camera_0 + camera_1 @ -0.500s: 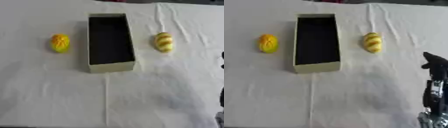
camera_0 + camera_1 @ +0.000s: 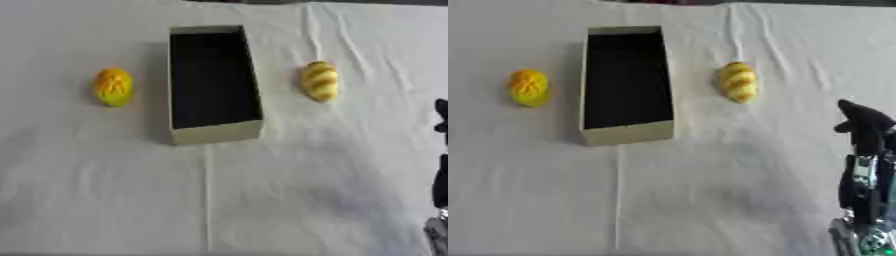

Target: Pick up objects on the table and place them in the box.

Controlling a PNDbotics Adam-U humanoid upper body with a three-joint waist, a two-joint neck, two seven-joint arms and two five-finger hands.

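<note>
**Colours on the table**

Box (image 2: 216, 134): cream outer walls, black inside. Object left of it (image 2: 114, 87): yellow with an orange patch on top. Object right of it (image 2: 320, 80): pale yellow with darker golden-brown stripes across. Tablecloth (image 2: 262, 200): plain white. Right hand (image 2: 866, 125): black, silver lower down the arm.

Open rectangular cream cardboard box with black interior (image 2: 214, 134): upright, long axis running away from the robot, nothing visible inside. Yellow-orange oval object (image 2: 114, 87) lies on the table left of the box, apart from it. Yellow, brown-striped bread-like oval (image 2: 319, 81) lies right of the box, also apart.
</note>
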